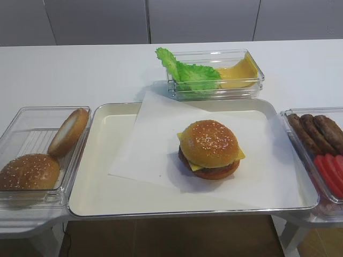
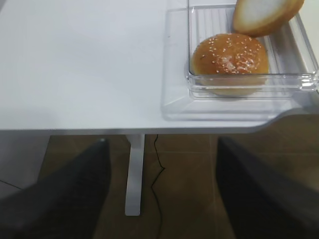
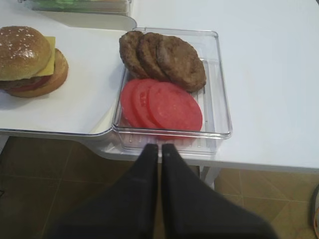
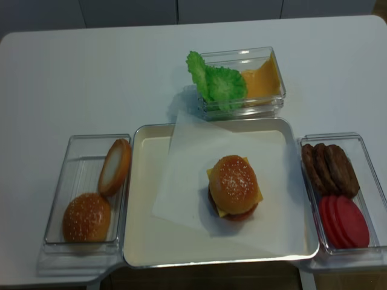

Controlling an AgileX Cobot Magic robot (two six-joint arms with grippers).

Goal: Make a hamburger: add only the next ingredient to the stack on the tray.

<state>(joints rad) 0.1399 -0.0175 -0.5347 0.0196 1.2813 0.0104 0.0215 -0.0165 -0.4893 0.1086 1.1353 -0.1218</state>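
The hamburger [image 1: 210,150] stands on the white paper in the cream tray [image 1: 96,193]: bun base, patty, yellow cheese slice, and a sesame-seeded bun top [image 1: 209,140] resting on the stack. The right wrist view shows the hamburger [image 3: 27,59] at far left. Neither gripper appears in the high views. My left gripper [image 2: 162,144] hangs open and empty above table height, near the left container. My right gripper [image 3: 159,147] is shut with nothing in it, above table height in front of the tomato container.
A clear container [image 1: 32,128] left of the tray holds another sesame bun top [image 2: 229,55] and a smooth bun half [image 2: 264,15] leaning on edge. On the right, a container holds patties [image 3: 162,57] and tomato slices [image 3: 162,104]. Lettuce [image 1: 187,72] and cheese [image 1: 238,72] sit behind the tray.
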